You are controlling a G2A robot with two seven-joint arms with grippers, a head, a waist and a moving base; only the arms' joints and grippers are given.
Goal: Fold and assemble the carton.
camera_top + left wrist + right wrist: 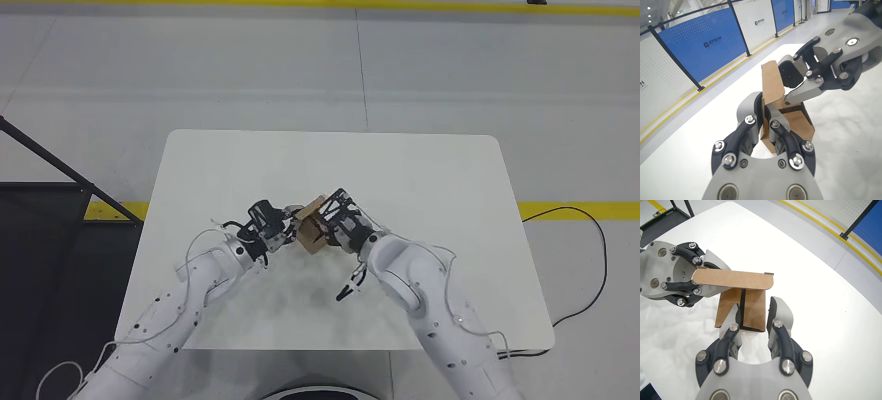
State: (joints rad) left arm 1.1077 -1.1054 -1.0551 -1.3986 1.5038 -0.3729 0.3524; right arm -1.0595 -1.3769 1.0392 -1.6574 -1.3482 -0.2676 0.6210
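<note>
Left gripper pinches carton wall at base of upright lid flap. Right gripper sits opposite, fingers apart, one fingertip touching folded inner flaps. Lid's long edge runs crosswise to right gripper; I judge right better placed for folding. White table under carton, blue fence panels beyond.

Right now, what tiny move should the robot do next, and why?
Probably the left gripper should open and let go of the tall flap. It is shut on that flap, which stands upright, while the open right gripper has one finger pressing the inner flaps flat.
</note>
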